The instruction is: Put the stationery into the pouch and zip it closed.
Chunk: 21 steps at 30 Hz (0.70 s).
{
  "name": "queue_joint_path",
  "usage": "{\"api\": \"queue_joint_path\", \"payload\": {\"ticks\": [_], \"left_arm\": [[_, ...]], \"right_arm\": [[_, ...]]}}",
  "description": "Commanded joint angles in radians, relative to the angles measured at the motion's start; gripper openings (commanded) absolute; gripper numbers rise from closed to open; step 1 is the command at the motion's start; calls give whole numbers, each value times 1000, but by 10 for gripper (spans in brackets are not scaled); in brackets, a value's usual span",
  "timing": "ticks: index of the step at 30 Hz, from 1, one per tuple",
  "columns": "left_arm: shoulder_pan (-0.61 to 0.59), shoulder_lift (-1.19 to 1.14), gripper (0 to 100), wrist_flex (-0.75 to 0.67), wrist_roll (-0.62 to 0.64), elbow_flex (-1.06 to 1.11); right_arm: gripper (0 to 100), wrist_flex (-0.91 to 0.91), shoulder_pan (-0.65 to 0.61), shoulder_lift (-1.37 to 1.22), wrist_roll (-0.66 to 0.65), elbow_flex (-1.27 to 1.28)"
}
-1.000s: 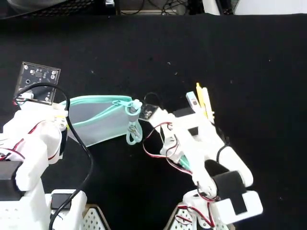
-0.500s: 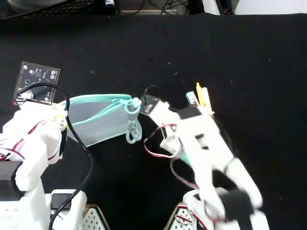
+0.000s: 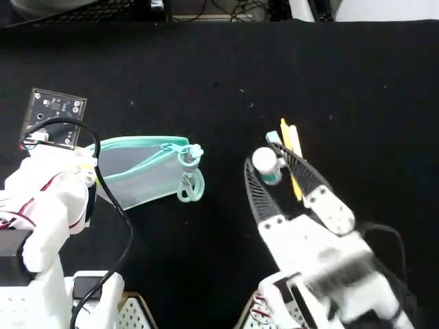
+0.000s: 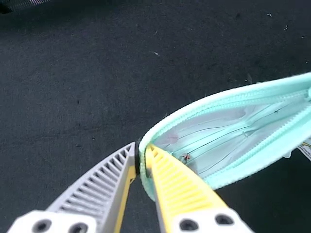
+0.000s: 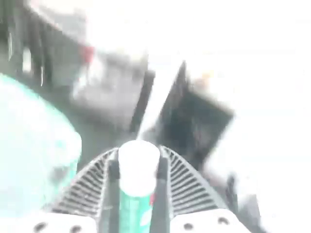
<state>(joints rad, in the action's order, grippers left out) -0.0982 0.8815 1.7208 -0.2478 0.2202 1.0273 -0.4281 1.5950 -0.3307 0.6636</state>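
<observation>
The mint-green pouch point(image 3: 140, 173) lies open on the black table, its zipper pull and loop point(image 3: 191, 179) at its right end. My left gripper point(image 3: 92, 173) is shut on the pouch's left rim; the left wrist view has its grey and yellow fingers point(image 4: 167, 182) pinching the pouch point(image 4: 228, 141) at that edge, gripper point(image 4: 141, 158). My right gripper point(image 3: 267, 168) is raised over the table right of the pouch, shut on a green glue stick point(image 3: 264, 162) with a white cap. The blurred right wrist view shows the glue stick point(image 5: 138, 170) between the fingers, gripper point(image 5: 138, 153).
A yellow pen, a white pen and a small light-blue item point(image 3: 274, 140) lie on the table just beyond the right gripper. A small black circuit board point(image 3: 55, 116) sits at the far left behind the left arm. The black tabletop point(image 3: 226, 82) stretches open beyond the pouch.
The right arm has drawn back from the pouch's zipper end and swung upward and to the right, so the glue stick's white cap now faces up. The pouch's loop shifted slightly. The left arm kept still.
</observation>
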Motion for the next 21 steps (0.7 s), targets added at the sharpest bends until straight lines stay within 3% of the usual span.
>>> {"api": "queue_joint_path", "payload": {"ticks": [1,6,10,15,21], "left_arm": [[-7,-11,33,8,-5,96],[-5,-11,33,8,-3,96],[-5,-11,33,8,-3,96],[-5,-11,33,6,-2,113],[-5,-11,33,-5,-2,113]], "right_arm": [[13,-201,-124,2,29,-15],[13,-454,-292,-102,32,-5],[13,-583,-339,-252,37,-2],[12,-641,-381,-446,38,-7],[12,-657,-425,-503,81,-1]]}}
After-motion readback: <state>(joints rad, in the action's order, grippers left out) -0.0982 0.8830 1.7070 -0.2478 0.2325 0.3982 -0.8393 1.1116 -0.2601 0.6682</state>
